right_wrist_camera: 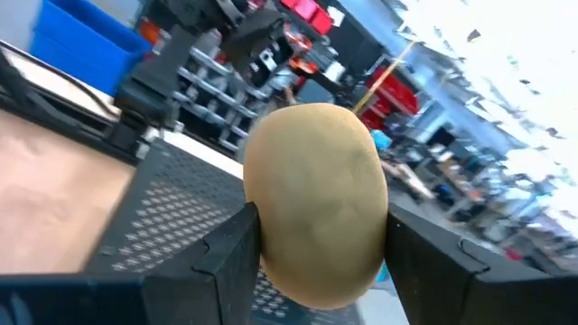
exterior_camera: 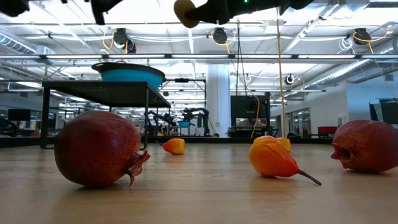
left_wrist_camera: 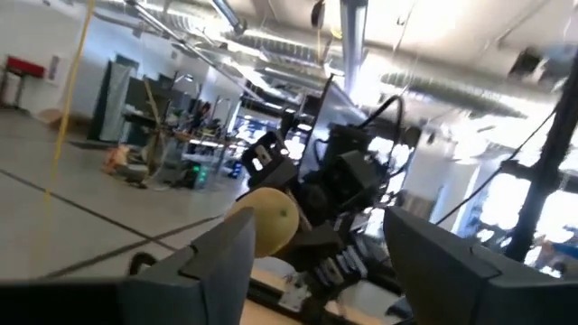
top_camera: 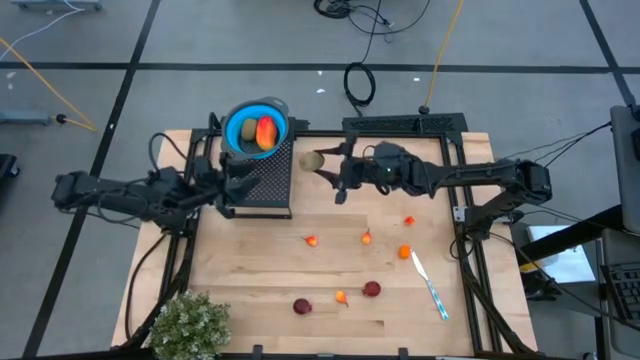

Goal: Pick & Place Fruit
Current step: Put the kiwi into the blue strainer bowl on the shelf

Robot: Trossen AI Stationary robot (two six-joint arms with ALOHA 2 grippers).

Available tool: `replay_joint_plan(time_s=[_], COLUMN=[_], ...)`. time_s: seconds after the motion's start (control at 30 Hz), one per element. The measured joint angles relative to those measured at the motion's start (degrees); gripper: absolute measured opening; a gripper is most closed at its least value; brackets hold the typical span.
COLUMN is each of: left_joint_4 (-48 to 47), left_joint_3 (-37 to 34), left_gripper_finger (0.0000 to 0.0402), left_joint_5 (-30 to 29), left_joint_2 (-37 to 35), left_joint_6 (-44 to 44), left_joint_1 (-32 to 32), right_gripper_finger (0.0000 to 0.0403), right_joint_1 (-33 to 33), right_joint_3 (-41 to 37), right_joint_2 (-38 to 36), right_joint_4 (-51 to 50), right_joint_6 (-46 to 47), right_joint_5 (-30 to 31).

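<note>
My right gripper (top_camera: 322, 166) reaches in from the table's right and is shut on a tan oval fruit (right_wrist_camera: 316, 203), held high beside the black mesh stand (top_camera: 262, 183). A blue bowl (top_camera: 232, 122) on the stand's far end holds a red-orange fruit (top_camera: 265, 133) and an olive-brown one (top_camera: 247, 130). My left gripper (left_wrist_camera: 316, 271) hovers open over the stand with nothing between its fingers, facing the tan fruit (left_wrist_camera: 265, 219). Two dark red balls (exterior_camera: 99, 148) (exterior_camera: 367, 146) and several orange bits (exterior_camera: 272, 157) rest on the wooden tabletop. My right gripper pinches the tan fruit between its two fingers, one on each of its opposite sides (right_wrist_camera: 262, 236). The fingers come level from the table's right. The fruit (exterior_camera: 185, 12) is lifted well clear of the table and pokes out past the fingertips.
A slim white and blue utensil (top_camera: 430, 285) lies at the right front. A bushy green plant (top_camera: 190, 325) stands at the front left corner. A black frame (top_camera: 405, 125) runs along the table's far and side edges. Bare wood lies between the scattered fruit.
</note>
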Motion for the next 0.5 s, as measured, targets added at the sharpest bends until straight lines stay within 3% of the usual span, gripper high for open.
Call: replay_joint_plan(time_s=[0.23,0.5], left_joint_4=[-5.8,-12.6], left_joint_3=[10.1,19.7], left_gripper_finger=[0.0253,0.0253], left_joint_5=[-2.6,-2.7], left_joint_2=[10.5,20.1], left_joint_6=[6.8,7.0], left_joint_1=[0.2,1.9], right_gripper_finger=[0.0201,0.0201], right_joint_1=[2.3,4.2], right_joint_3=[0.0,0.0], right_joint_2=[0.0,0.0], right_joint_4=[0.9,2.8], right_joint_6=[-7.0,-15.3], right_joint_5=[7.4,13.8])
